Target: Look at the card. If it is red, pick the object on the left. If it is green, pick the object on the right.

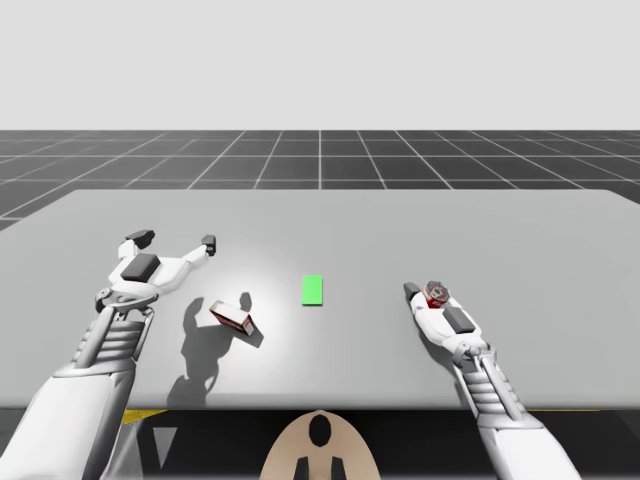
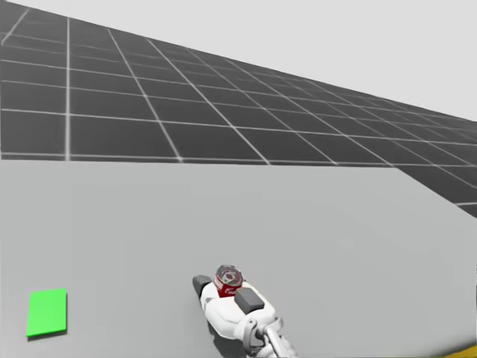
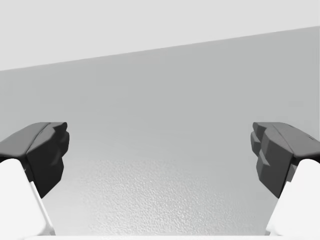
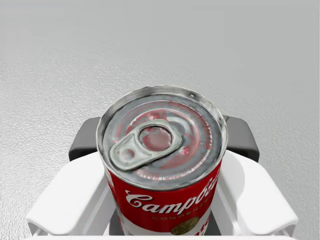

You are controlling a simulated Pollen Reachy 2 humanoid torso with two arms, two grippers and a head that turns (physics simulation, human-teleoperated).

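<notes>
Jaws of right arm clamped on upright red can, jaws of left arm spread wide, holding nothing

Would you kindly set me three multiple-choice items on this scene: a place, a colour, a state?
1. Where is the box? A left of the card; B on the card; C right of the card.
2. What colour is the card? A red; B green; C blue.
3. How is the right claw? A open; B shut on the box; C shut on the can.
Answers: 1 A, the high view shows it apart from the card, to its left. 2 B, it is plainly green in the high and head views. 3 C, the right wrist view shows a finger against each side of the can.
</notes>
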